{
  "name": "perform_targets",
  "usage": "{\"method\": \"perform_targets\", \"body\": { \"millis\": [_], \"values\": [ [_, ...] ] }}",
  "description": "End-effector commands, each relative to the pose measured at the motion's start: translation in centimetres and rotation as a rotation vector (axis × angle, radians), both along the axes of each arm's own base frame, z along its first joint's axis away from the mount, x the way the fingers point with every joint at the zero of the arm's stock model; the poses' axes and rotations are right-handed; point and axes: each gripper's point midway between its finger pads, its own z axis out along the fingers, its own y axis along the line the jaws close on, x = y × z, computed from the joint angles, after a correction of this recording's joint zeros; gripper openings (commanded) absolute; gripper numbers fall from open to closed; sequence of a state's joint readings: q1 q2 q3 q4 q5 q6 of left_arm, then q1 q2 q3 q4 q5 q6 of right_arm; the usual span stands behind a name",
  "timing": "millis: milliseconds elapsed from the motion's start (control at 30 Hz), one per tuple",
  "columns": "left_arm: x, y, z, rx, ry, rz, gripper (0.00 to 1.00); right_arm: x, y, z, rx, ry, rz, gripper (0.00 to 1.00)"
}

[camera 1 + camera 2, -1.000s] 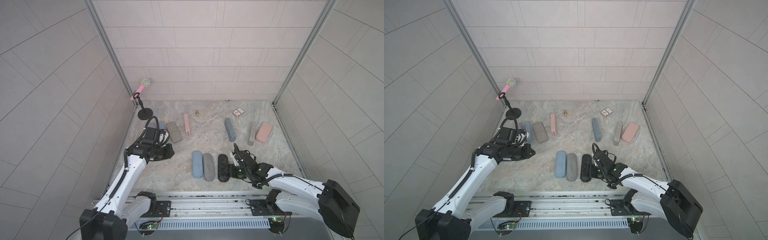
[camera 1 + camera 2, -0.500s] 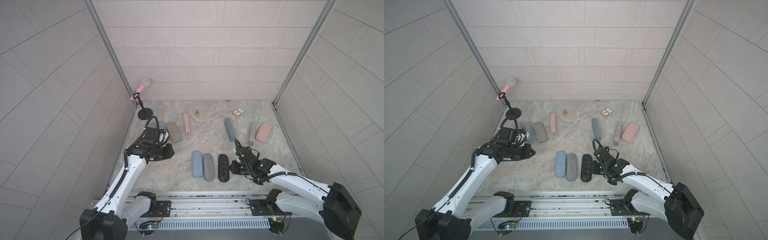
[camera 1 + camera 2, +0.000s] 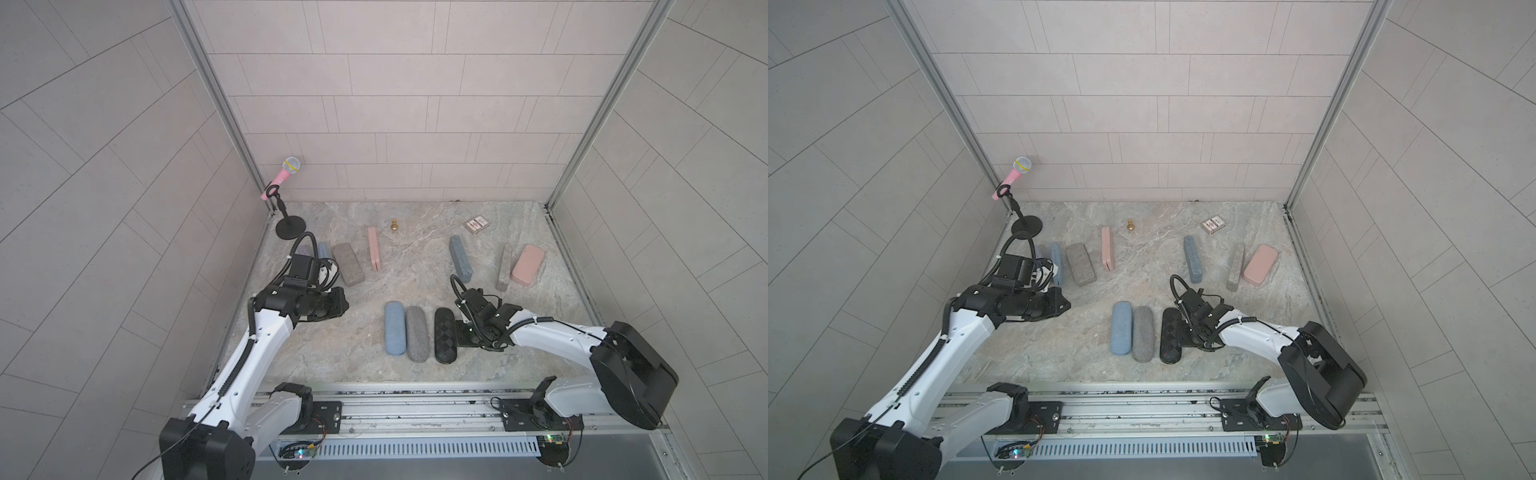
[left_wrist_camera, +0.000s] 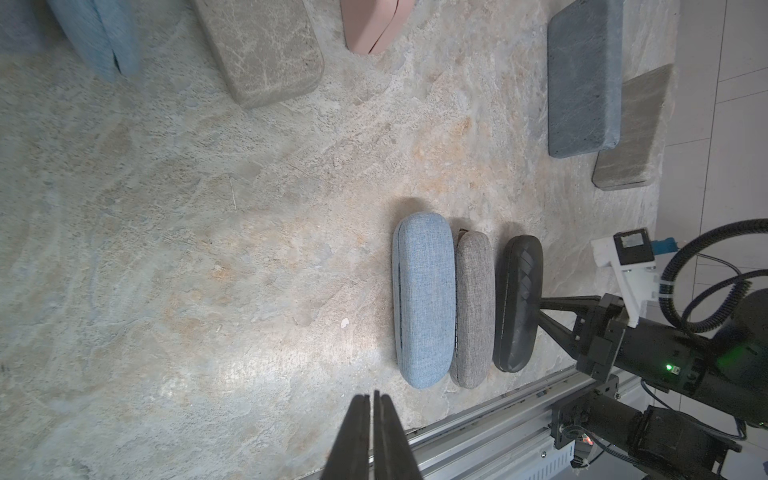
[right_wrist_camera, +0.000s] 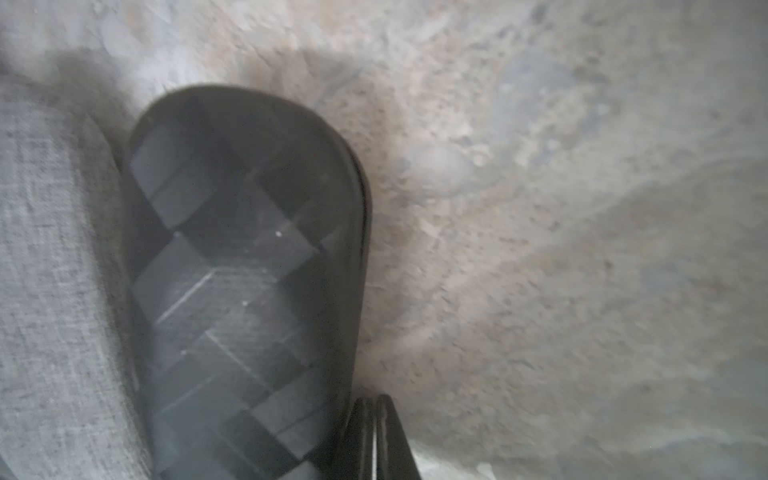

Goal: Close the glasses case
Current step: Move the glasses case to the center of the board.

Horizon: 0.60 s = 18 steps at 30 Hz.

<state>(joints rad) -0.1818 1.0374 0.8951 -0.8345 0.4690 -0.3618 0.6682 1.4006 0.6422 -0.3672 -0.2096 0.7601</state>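
A: So, where does the black case (image 3: 445, 335) lie?

B: Flat near the front edge of the table (image 3: 415, 286), at the right end of a row of three. The grey case (image 3: 417, 333) lies just beside it, and the light blue case (image 3: 394, 328) touches the grey one on its other side. Both top views show the row.

A: Is its lid down?

B: It lies on the base. In the right wrist view only a thin seam runs along the long edge. Whether it has latched, I cannot tell.

A: And the right claw (image 5: 374, 409)?

B: Its fingers are pressed together, pinching nothing. The tip sits low at the table, against the long side of the black case that faces away from the grey one, about halfway along. The left wrist view shows the tip meeting that side.

A: The left claw (image 4: 371, 399)?

B: Pressed together too, and holding nothing. It hangs above bare table on the robot's left, well apart from the three cases.

A: What else is out there?

B: More cases lie toward the back wall, among them a narrow pink case (image 3: 373, 254). A pink microphone (image 3: 286, 172) stands on a stand in the back left corner.
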Motion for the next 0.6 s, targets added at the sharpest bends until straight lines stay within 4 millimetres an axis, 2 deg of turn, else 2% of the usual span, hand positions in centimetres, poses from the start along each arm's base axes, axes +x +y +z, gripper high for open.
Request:
{"method": "perform_targets", "body": {
  "millis": [0, 167, 333, 433, 500, 567],
  "values": [
    [0.0, 0.0, -0.1, 0.009, -0.005, -0.012, 0.11, 0.4, 1.6, 0.5, 0.01, -0.011, 0.049, 0.09],
    [0.0, 0.1, -0.3, 0.017, 0.0, -0.009, 0.1, 0.4, 3.4, 0.8, 0.002, -0.016, 0.069, 0.09],
    [0.6, 1.3, -0.8, 0.086, 0.002, 0.041, 0.11, 1.2, 2.6, 1.9, -0.047, -0.057, 0.029, 0.1],
    [1.8, 2.7, -0.7, 0.154, 0.007, 0.105, 0.22, 1.7, 1.6, 3.4, -0.094, -0.097, 0.006, 0.13],
    [2.9, 3.9, -0.2, 0.228, 0.017, 0.151, 0.34, 2.1, 1.1, 4.4, -0.104, -0.118, -0.001, 0.15],
    [4.2, 5.4, 0.2, 0.32, 0.033, 0.196, 0.4, 2.3, 0.9, 5.0, -0.101, -0.127, -0.002, 0.16]
  ]
}}
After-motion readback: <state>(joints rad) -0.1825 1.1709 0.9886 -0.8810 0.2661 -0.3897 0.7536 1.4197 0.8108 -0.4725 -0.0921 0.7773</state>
